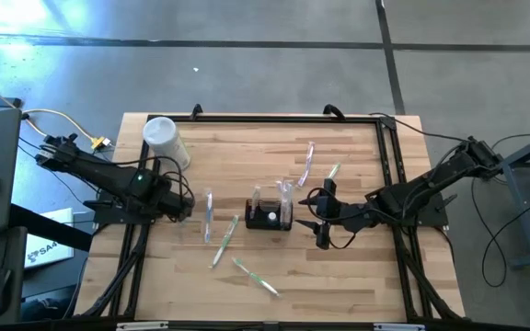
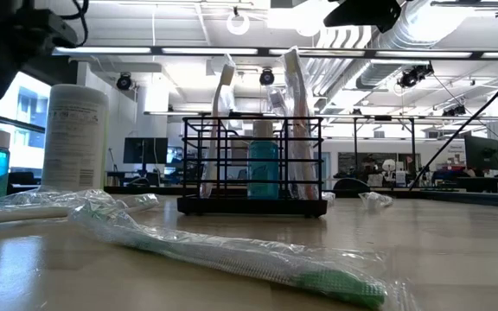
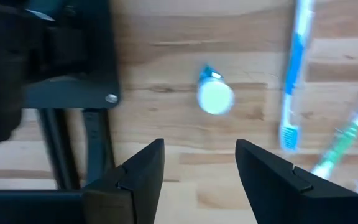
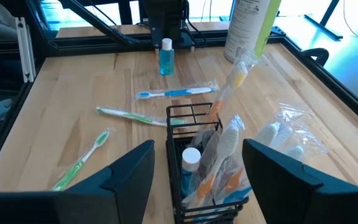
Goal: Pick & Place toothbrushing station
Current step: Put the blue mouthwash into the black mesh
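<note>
- Clutter rings the table's middle: a green toothbrush in clear plastic wrap lies toward the near edge, another wrapped green toothbrush and a blue-and-white toothbrush lie on the left arm's side, and more wrapped packets lie toward the far edge.
- A tall white cylindrical bottle stands near the far left corner.
- A small bottle of blue liquid with a white cap stands on the wood before the left gripper, whose fingers are spread and empty.
- The black wire-mesh rectangular caddy sits at mid-table, low-walled, holding upright wrapped toothbrushes and a small blue bottle.
- The right gripper hovers just beside the caddy, fingers spread to either side of it, apart from it.
</note>
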`<state>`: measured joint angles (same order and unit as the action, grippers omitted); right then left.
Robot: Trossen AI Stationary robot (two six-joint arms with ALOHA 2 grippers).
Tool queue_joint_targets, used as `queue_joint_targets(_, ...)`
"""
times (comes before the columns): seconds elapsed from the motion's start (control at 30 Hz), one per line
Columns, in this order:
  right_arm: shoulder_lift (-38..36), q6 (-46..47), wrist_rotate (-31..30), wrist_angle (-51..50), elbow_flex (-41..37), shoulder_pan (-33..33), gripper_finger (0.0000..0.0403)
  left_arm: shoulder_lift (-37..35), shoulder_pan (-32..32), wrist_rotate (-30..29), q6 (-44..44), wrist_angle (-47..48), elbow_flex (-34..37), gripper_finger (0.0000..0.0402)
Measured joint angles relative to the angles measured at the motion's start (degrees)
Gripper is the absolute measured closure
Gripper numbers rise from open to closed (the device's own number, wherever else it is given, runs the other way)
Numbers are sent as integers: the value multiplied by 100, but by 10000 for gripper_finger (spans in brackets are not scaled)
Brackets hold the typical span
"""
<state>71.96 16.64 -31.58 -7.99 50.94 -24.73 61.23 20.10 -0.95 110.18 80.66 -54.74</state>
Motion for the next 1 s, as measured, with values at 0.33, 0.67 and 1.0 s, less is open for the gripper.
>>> queue_joint_targets(0.33, 0, -20, 0, -71, 0, 0, 168, 0, -773, 196, -697, -300, 445, 208)
queue_joint_targets(0.67, 2, -20, 1, -111, 0, 0, 168, 0, -1272, 337, -1244, -778, 577, 208)
queue_joint_targets(1.0, 2, 22, 3, -213, 0, 0, 168, 199, -1260, 354, -1230, -910, 579, 208)
